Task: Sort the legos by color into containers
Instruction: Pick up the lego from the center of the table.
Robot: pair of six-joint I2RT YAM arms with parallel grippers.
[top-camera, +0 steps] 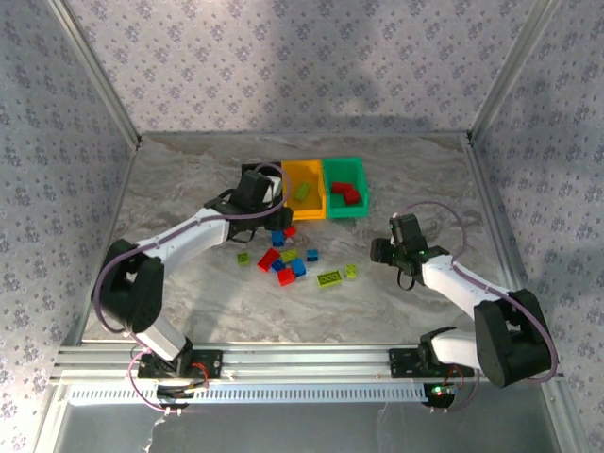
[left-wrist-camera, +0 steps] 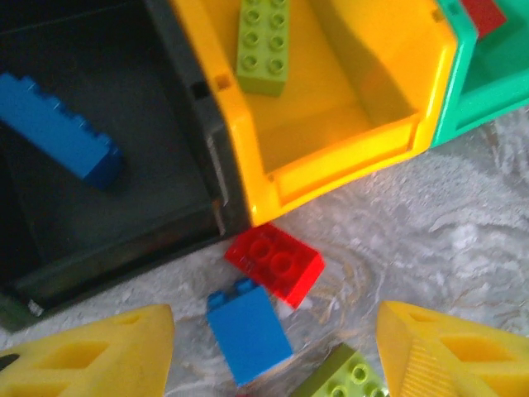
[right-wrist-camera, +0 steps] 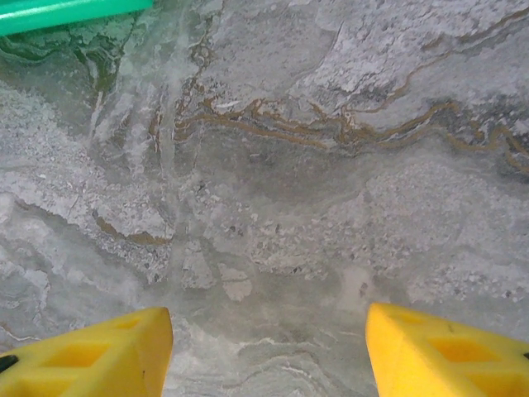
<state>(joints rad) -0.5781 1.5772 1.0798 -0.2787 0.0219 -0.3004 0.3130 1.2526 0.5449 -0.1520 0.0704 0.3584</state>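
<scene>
About a dozen small, glossy, studded legos (top-camera: 293, 262) in red, blue and yellow-green lie scattered on the veined marble-look table (top-camera: 189, 179) just before the orange-yellow bin (left-wrist-camera: 347, 161). That bin holds one yellow-green brick (left-wrist-camera: 263, 41). The black bin (left-wrist-camera: 149, 174) joined on its left holds a long blue brick (left-wrist-camera: 58, 136), and the green bin (top-camera: 344, 212) on its right holds red bricks (top-camera: 347, 192). The left gripper (left-wrist-camera: 273, 347) hovers at the orange-yellow bin's near lip, fingers spread wide and empty. The right gripper (right-wrist-camera: 269, 347), off to that bin's right over bare table, gapes equally wide, holding nothing.

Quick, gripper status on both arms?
Left gripper: open, holding nothing, fingers well above a blue lego on the table near the black bin.
Right gripper: open, holding nothing, over the table.
</scene>
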